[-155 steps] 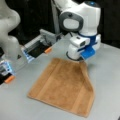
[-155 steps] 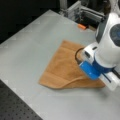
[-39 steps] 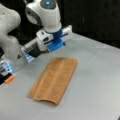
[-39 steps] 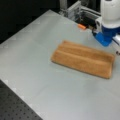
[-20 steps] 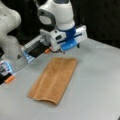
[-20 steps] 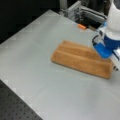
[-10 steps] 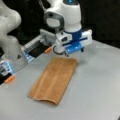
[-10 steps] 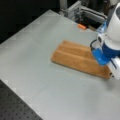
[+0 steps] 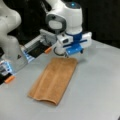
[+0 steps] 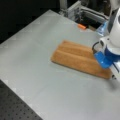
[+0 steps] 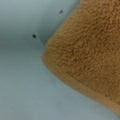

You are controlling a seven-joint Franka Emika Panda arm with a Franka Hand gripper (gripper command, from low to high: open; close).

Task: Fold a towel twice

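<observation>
You are looking at the towel lying flat on the grey worktop as a long narrow strip, already doubled over once: in a front view a rounded fold is showing along the strip's long edge, and the wrist view is showing two stacked layers at one corner. The gripper is hovering just above the short end of the strip nearest a front view's top, close to that end's corner, and in a front view it is sitting over the strip's right-hand end. The jaws are spread wide open, and nothing is visibly hanging from them. Judging by the fuzzy terry pile, the towel is going to handle as light, soft and limp, sagging wherever it is unsupported and dragging on the worktop rather than sliding freely; it is not fragile. A hold at a corner of the short end, pinching both layers together, looks soundest, since catching only the top layer would likely be peeling the fold open. The orange fingertip pads behind are part of the second robot arm's gripper, well clear of the cloth.
</observation>
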